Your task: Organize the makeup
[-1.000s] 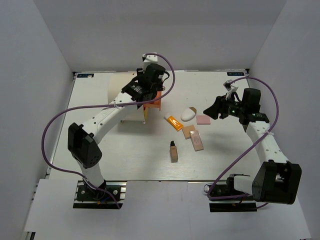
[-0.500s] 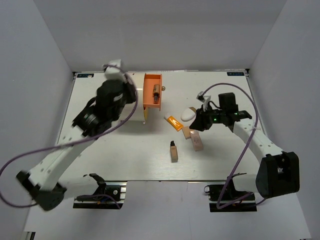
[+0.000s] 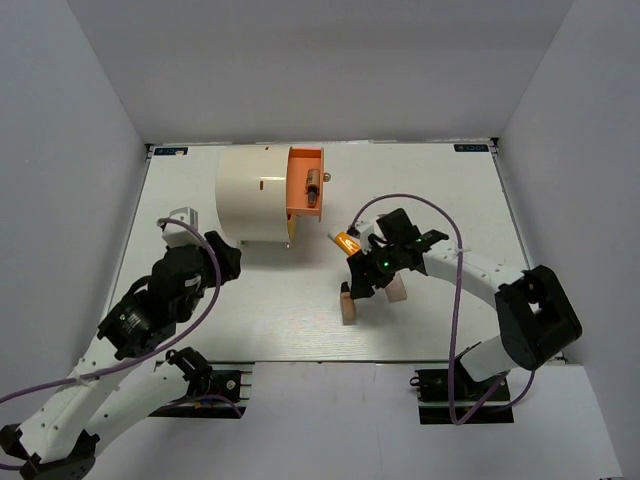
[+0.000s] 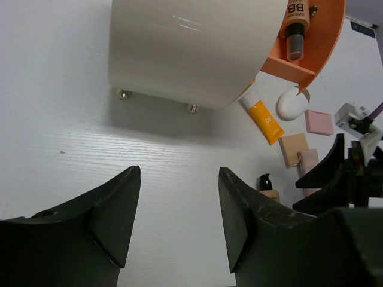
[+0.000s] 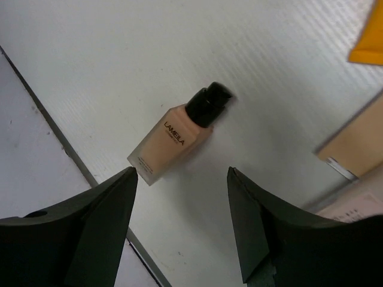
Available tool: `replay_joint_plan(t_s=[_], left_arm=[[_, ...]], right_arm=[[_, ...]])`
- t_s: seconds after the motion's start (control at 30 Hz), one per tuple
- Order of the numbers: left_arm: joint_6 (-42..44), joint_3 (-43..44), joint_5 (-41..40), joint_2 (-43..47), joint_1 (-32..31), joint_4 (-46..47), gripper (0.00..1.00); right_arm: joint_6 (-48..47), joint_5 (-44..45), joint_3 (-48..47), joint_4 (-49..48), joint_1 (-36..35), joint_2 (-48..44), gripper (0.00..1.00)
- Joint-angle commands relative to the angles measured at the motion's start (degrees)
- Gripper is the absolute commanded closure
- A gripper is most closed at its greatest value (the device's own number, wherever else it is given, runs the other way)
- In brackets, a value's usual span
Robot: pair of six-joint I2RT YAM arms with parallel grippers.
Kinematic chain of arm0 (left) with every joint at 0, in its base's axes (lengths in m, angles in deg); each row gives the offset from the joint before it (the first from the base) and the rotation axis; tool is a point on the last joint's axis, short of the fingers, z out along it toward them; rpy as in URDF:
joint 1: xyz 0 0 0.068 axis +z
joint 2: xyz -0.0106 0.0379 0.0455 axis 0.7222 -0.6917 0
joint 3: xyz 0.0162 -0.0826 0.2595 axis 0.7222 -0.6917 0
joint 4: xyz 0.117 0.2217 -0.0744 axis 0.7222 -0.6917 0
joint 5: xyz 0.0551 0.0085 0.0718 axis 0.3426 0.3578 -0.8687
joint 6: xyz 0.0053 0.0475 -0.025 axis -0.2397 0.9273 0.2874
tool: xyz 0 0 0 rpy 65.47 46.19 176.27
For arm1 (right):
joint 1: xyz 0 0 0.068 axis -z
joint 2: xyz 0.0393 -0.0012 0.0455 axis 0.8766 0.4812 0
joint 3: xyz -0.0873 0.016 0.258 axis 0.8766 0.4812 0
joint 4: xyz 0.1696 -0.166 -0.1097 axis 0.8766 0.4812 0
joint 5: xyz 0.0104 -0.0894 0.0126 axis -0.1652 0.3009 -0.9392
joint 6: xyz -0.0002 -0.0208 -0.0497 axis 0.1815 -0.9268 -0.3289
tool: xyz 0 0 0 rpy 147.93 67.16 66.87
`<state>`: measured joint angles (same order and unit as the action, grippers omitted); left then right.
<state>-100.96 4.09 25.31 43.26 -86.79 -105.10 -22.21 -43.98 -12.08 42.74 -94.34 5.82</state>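
The fingers [image 5: 102, 227] of your right gripper [image 5: 179, 179] are spread over the foundation bottle [image 5: 170, 143]: likely light, rigid and slick, so pinch its flat body, not the cap [image 5: 208, 103].

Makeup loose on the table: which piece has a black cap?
The tan bottle, lying on its side under the open right pincer. The orange tube, white compact and pink square show no black cap.
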Motion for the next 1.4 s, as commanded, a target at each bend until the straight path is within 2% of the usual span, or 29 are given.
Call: replay_joint_plan(t_s=[0.0,0.2,0.33,0.5,0.67,0.77,0.87,0.9,1.03,1.07,1.2,1.37], left_arm=[[-2.8,-0.7,0.2,2.6,0.2,-2.9,0.35],[-4.1,-3.3,0.0,5.0,0.2,-4.3,0.34],[-5.0,-4.8,-0.1,6.7,-0.3,-4.9,0.34],[-6.0,-6.1,-0.2,8.6,-0.3,-5.2,0.34],[-6.4,-6.3,-0.1,9.2,-0.3,-5.2,0.34],[-6.4,-6.3,-0.5,9.8,-0.3,-5.6,0.34],[-6.5,-6.6,-0.8,10.8,-0.8,-5.6,0.34],[-6.5,-6.6,-0.8,10.9,-0.8,-5.7,0.34],[-6.5,-7.0,-0.7,11.6,-0.8,-5.3,0.34],[-6.6,-7.0,-0.7,11.7,-0.8,-5.4,0.34],[-6.5,-7.4,-0.5,12.8,-0.8,-5.0,0.34],[-6.8,-7.9,-0.6,14.1,-0.8,-4.8,0.34]], right_arm=[[3.2,2.2,0.9,-2.6,-3.1,1.8,0.32],[8.7,8.8,0.5,-4.2,-6.8,5.7,0.24],[12.3,13.5,1.1,-6.1,-9.7,5.2,0.19],[14.5,18.7,1.9,-7.5,-13.0,5.5,0.18],[15.1,25.5,1.1,-6.7,-15.8,8.7,0.22],[14.8,27.0,1.2,-6.2,-16.2,9.1,0.26],[12.6,28.8,2.0,-6.2,-16.3,8.0,0.41],[12.2,28.9,2.1,-6.0,-16.4,7.7,0.57],[8.5,29.5,1.8,-4.7,-16.6,4.8,0.80],[7.4,29.2,1.4,-4.3,-16.6,4.1,0.89],[-2.9,22.1,-7.1,2.4,-15.9,-0.8,0.95],[-6.8,21.2,-21.9,3.5,-15.9,-4.3,0.98]])
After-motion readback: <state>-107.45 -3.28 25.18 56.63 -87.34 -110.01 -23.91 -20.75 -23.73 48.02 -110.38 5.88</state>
